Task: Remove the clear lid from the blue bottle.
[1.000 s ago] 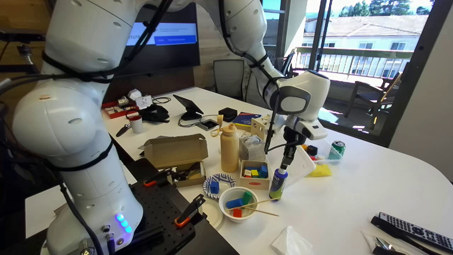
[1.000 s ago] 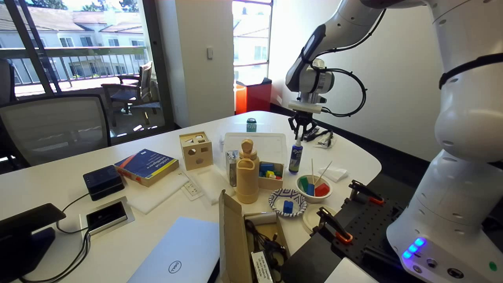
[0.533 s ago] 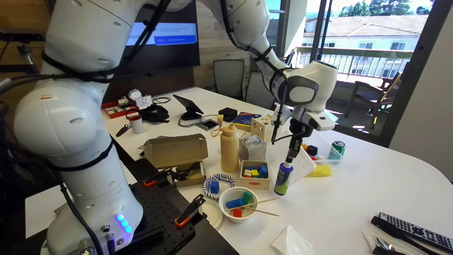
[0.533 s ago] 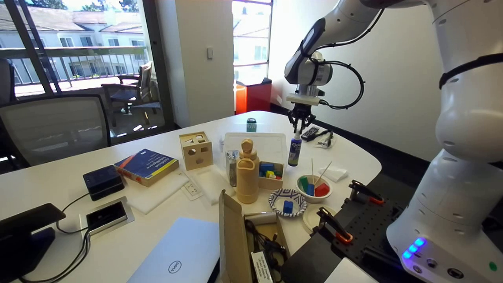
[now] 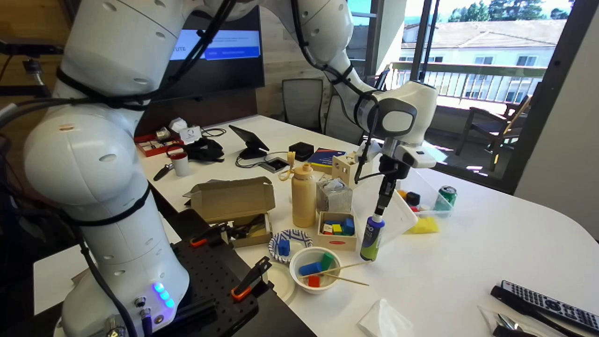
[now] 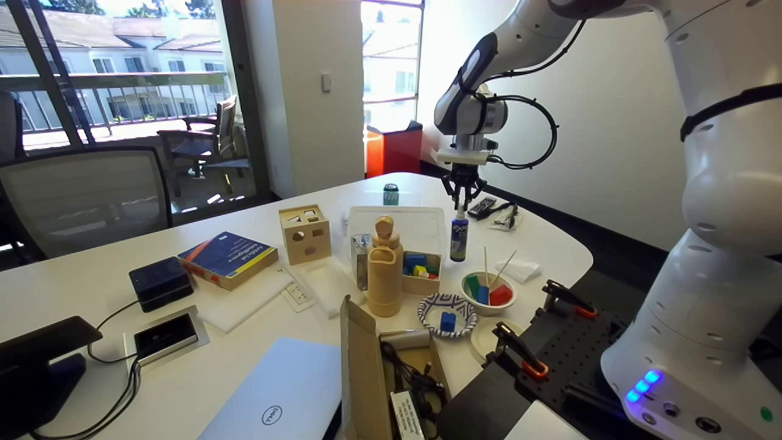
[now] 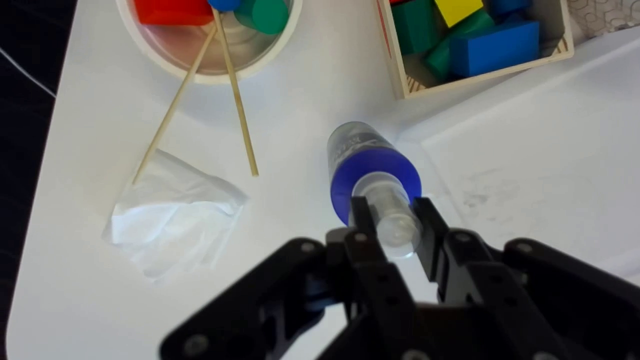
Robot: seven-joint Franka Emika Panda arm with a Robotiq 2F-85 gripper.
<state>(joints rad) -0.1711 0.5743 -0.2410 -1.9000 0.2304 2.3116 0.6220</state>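
Since the hand [image 7: 391, 201] pinches the clear cap [image 7: 395, 227], rock it gently. Tugging may drag the blue Expo bottle [image 6: 459, 239].

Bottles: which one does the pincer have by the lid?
The slim blue bottle: the pincer is closed on its clear lid. The taller, wider tan bottle stands apart, untouched.

Sticks [image 7: 237, 95], box [image 5: 347, 243] near blue bottle [image 5: 372, 238], gaps between
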